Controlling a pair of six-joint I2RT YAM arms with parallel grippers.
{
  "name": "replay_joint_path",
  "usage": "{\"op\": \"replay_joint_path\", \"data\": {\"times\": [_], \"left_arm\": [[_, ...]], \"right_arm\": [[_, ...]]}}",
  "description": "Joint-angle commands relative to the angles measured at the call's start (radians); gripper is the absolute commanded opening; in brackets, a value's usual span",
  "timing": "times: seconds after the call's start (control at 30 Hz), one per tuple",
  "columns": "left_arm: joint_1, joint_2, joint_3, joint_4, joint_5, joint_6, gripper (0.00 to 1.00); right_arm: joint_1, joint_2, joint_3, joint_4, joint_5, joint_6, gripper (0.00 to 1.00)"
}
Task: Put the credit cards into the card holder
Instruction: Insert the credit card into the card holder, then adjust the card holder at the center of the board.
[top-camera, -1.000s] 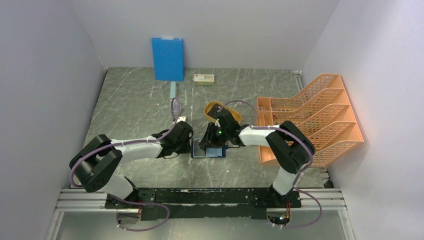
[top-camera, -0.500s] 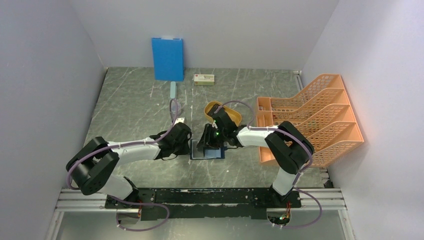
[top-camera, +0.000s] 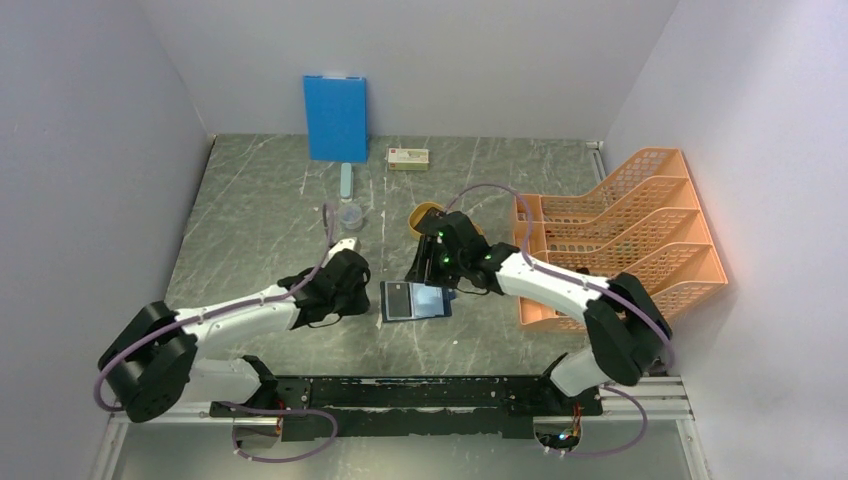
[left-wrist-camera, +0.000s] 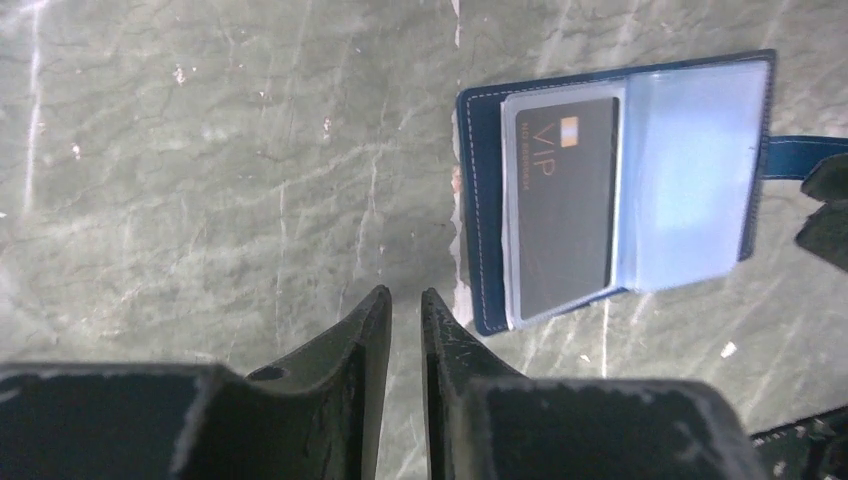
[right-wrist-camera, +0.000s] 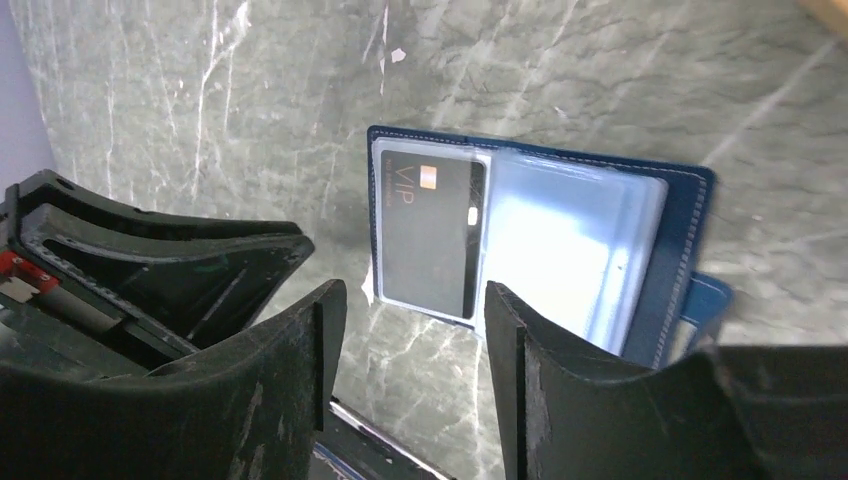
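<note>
The card holder (top-camera: 416, 300) lies open and flat on the marble table, dark navy outside with clear, light blue sleeves inside. A black credit card (top-camera: 399, 298) marked VIP sits in its left sleeve (left-wrist-camera: 562, 205) (right-wrist-camera: 426, 236). My left gripper (top-camera: 357, 287) is just left of the holder (left-wrist-camera: 610, 190); its jaws (left-wrist-camera: 405, 300) stand a narrow gap apart with only table between them. My right gripper (top-camera: 426, 270) hovers over the holder's far edge (right-wrist-camera: 545, 240), open (right-wrist-camera: 415, 300) and empty. Other credit cards show, partly hidden, in the yellow tray.
An orange file rack (top-camera: 620, 235) fills the right side. A yellow oval tray (top-camera: 428, 215) sits behind the right wrist. A clear cup (top-camera: 350, 213), a pale strip (top-camera: 346, 180), a small box (top-camera: 408, 158) and a blue board (top-camera: 335, 118) are farther back.
Both grippers have drawn away from the card holder, the left one leftward, the right one up and back. Both sets of jaws have widened. The holder now lies uncovered.
</note>
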Motion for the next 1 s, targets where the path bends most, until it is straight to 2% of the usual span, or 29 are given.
{"op": "replay_joint_path", "data": {"times": [0.0, 0.17, 0.3, 0.4, 0.57, 0.8, 0.97], "left_arm": [[-0.003, -0.121, -0.003, -0.077, -0.025, 0.003, 0.26], [-0.003, -0.268, -0.040, -0.046, 0.041, 0.041, 0.45], [-0.003, -0.347, -0.067, -0.051, 0.055, 0.043, 0.51], [-0.003, -0.391, -0.083, -0.056, 0.055, 0.038, 0.53], [-0.003, -0.435, -0.087, -0.110, 0.046, 0.033, 0.53], [-0.002, -0.478, -0.113, -0.136, 0.032, 0.019, 0.52], [-0.003, -0.470, -0.121, -0.126, 0.042, 0.017, 0.51]], "right_arm": [[0.002, -0.143, -0.059, -0.079, 0.124, -0.053, 0.55], [-0.003, -0.306, -0.206, -0.011, 0.189, -0.082, 0.53], [-0.023, -0.271, -0.237, 0.015, 0.165, -0.057, 0.55], [-0.067, -0.240, -0.292, 0.132, 0.082, 0.002, 0.60], [-0.077, -0.196, -0.315, 0.190, 0.131, 0.057, 0.66], [-0.060, -0.120, -0.355, 0.281, 0.071, 0.108, 0.65], [-0.022, -0.113, -0.392, 0.287, 0.077, 0.164, 0.63]]}}
